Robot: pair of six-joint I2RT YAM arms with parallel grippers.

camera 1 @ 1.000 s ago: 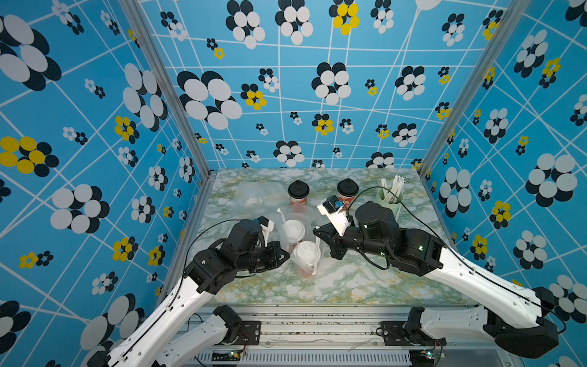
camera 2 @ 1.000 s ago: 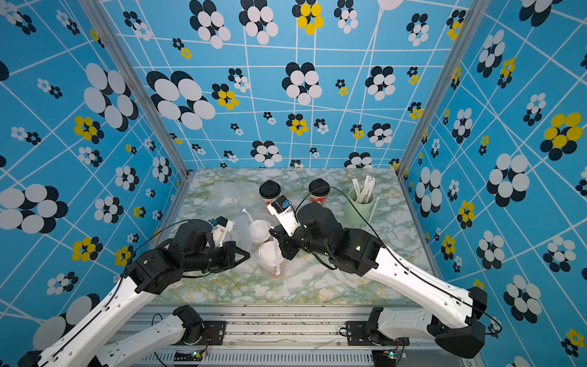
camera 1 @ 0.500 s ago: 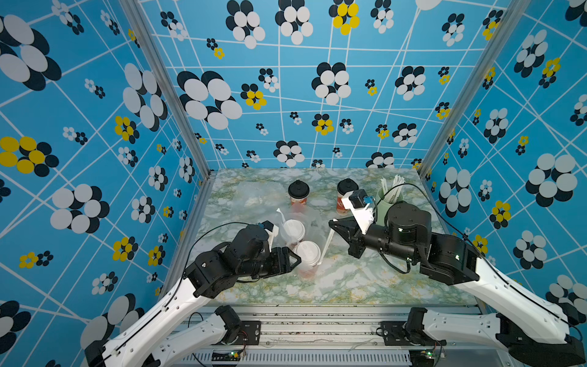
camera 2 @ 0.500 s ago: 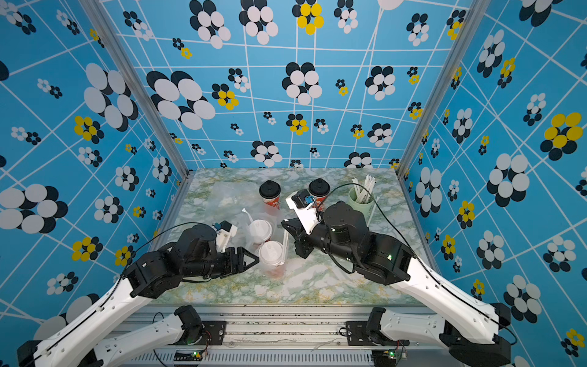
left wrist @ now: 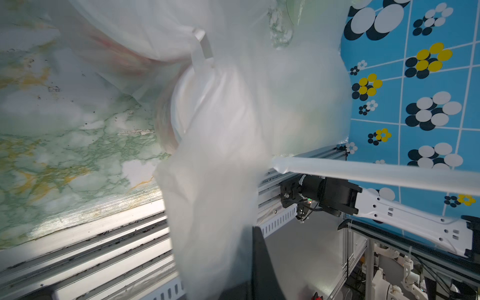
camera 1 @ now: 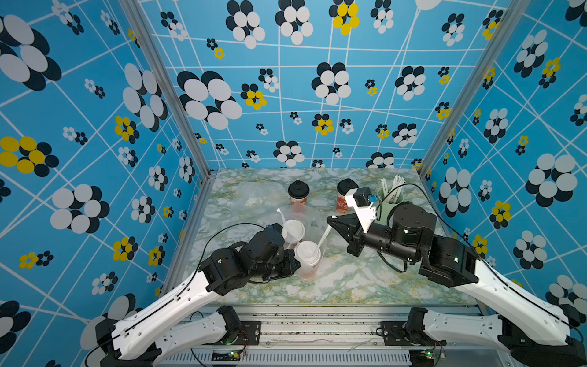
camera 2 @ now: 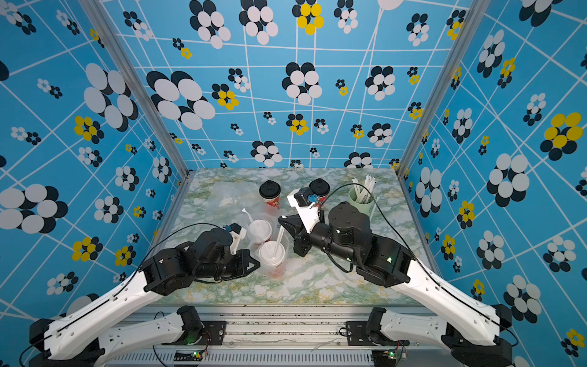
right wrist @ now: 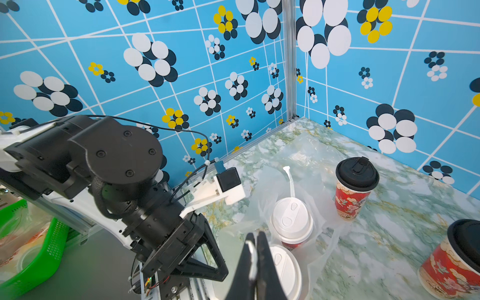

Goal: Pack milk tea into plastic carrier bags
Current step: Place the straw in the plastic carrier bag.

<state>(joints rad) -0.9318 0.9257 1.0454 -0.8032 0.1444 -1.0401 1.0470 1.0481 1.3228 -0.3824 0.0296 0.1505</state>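
Right end effector pinched on white straw

We saw the plastic carrier bag fill the middle, its milky film blurred, with a white-lidded milk tea cup showing through it. One white straw stretched across the blue flowered wall. The film ran down to the left gripper, where only one dark finger showed. The green marble tabletop lay beside the bag.
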